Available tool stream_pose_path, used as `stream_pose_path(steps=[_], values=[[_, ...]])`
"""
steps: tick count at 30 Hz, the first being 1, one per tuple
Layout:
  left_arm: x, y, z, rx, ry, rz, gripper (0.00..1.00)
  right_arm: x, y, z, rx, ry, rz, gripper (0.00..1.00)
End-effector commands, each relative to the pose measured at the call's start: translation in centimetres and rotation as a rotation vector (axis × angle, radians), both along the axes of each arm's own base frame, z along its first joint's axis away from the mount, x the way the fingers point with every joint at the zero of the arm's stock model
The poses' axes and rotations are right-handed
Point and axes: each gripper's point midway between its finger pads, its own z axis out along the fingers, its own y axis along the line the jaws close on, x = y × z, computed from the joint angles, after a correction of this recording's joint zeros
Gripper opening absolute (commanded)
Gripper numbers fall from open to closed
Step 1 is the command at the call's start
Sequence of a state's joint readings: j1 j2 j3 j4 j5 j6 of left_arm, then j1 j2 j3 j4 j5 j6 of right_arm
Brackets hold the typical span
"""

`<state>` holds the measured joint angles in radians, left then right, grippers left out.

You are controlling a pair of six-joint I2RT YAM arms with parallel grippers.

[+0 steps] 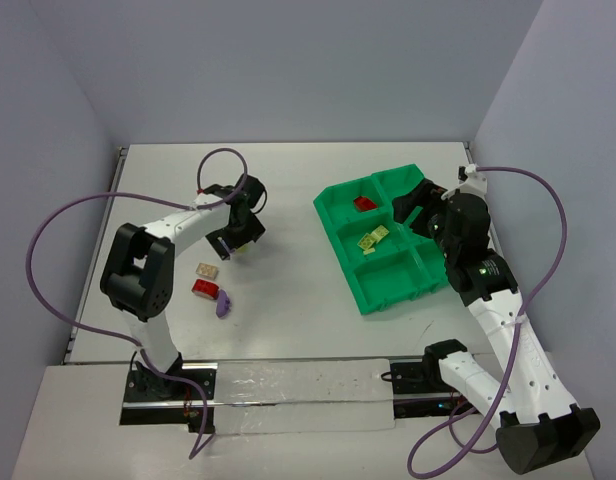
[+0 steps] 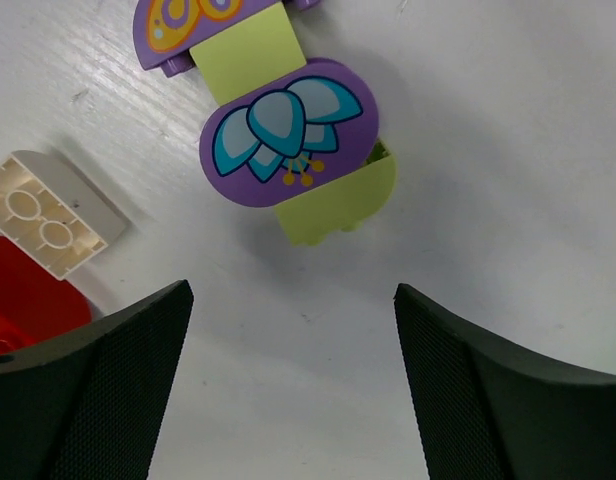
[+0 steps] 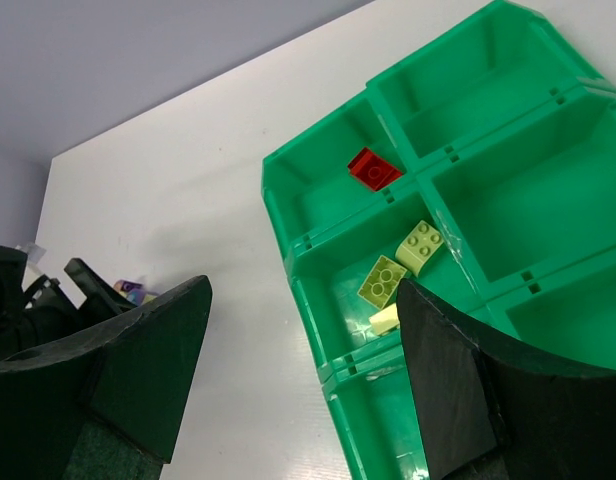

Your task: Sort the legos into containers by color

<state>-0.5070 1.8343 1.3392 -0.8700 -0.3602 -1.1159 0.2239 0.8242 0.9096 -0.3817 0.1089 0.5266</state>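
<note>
Hanging low over the table (image 1: 288,190), left side: left end effector (image 1: 234,243), jaws spread wide, nothing between them.

Item facing it, left wrist view: purple flower piece (image 2: 288,125) seated on a yellow-green brick (image 2: 333,205). The pair lies on the table ahead of the fingertips, not yet between them. A second purple piece (image 2: 183,25) is cut off at the top edge of that view.

Neighbours: cream brick (image 2: 53,215) just beside the left finger, with a red brick (image 2: 23,300) close against it.

Handling note, as a judgement: the step in hand looks like picking up the purple-topped pair.
- Advance until the pair sits centred in the gap, then close across its narrower sides.
- Keep the left finger off the cream brick so it is not shoved.
- The pair mixes two colours, so it may need pulling apart before either part goes in a compartment.

Tray (image 1: 373,295): green, six compartments, right of centre on the table. A sorted red brick (image 3: 373,168) lies in one far compartment. The sorted yellow-green bricks (image 3: 418,245) lie together in the compartment next to it. The other compartments that show look bare.

Right end effector (image 3: 303,290): jaws spread, empty, poised above the tray.
</note>
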Motion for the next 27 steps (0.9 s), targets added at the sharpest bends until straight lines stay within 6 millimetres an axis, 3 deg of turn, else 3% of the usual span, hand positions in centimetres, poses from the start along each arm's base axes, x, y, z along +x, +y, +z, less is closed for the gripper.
stream_pose_path(steps=[1, 12, 27], values=[[2.6, -0.8, 1.6, -0.102, -0.107, 0.125, 0.91, 0.3, 0.4, 2.0, 0.013, -0.063, 0.015, 0.82], [5.3, -0.5, -0.4, -0.124, -0.172, 0.249, 0.96, 0.6, 0.6, 2.4, 0.005, -0.061, 0.028, 0.82], [6.9, -0.5, -2.4, -0.123, -0.228, 0.271, 0.92, 1.2, 1.0, 2.2, -0.007, -0.046, 0.046, 0.81]])
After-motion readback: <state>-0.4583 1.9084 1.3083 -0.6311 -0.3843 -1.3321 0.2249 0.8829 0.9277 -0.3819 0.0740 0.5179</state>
